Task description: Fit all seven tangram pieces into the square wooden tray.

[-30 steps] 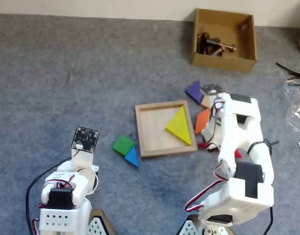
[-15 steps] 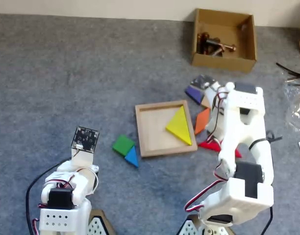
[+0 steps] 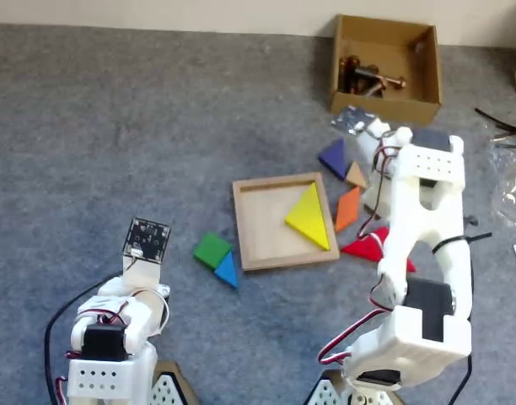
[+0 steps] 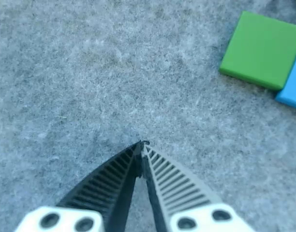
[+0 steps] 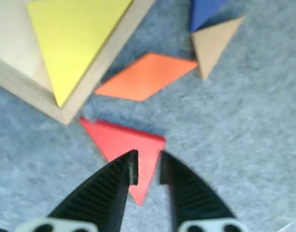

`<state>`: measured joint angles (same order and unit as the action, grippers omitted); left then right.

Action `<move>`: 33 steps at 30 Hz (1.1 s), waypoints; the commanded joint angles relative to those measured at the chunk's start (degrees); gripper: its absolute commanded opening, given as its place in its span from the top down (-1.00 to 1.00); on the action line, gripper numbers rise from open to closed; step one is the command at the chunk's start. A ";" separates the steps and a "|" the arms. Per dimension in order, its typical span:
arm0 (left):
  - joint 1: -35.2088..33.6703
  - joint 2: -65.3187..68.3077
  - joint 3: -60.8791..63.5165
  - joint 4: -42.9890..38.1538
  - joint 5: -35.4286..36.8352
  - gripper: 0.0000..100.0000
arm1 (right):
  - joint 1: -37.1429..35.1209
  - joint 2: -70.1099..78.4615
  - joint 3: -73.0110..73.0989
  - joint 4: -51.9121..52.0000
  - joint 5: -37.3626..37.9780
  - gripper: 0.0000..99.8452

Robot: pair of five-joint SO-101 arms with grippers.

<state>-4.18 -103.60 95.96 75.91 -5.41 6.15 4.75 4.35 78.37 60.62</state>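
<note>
the flat red triangle piece lies on the grey carpet directly beneath the right gripper, whose jaws stand slightly parted and hold nothing; one corner points toward the square wooden tray close by. the left gripper, closed and empty, sits well apart, so the right arm is nearer

White plastic shells over black servo blocks form both arms. Red and black wires loop beside the right arm; a black cable trails from the left arm, whose dark fingers are ribbed.
</note>
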 commanded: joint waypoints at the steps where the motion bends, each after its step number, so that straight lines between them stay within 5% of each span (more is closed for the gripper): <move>1: 1.36 -0.31 1.19 0.18 0.44 0.99 | 3.38 -0.66 -2.77 -1.54 5.10 0.64; 6: 1.36 -0.31 1.19 0.18 0.44 0.99 | 5.85 -0.75 3.03 -4.70 13.36 0.63; 11: 1.36 -0.31 1.19 0.18 0.44 0.99 | 6.55 -1.10 11.82 -13.93 13.89 0.58; 21: 1.36 -0.31 1.19 0.18 0.44 0.99 | 6.37 -1.19 15.52 -13.67 18.20 0.44; 26: 1.36 -0.31 1.19 0.18 0.44 0.99 | 7.52 -1.10 15.34 -13.67 27.60 0.44; 33: 1.36 -0.31 1.19 0.18 0.44 0.99 | 8.22 -1.27 15.52 -13.67 28.04 0.44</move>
<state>-4.18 -103.60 95.96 75.91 -5.41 13.63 4.75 20.00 65.71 87.87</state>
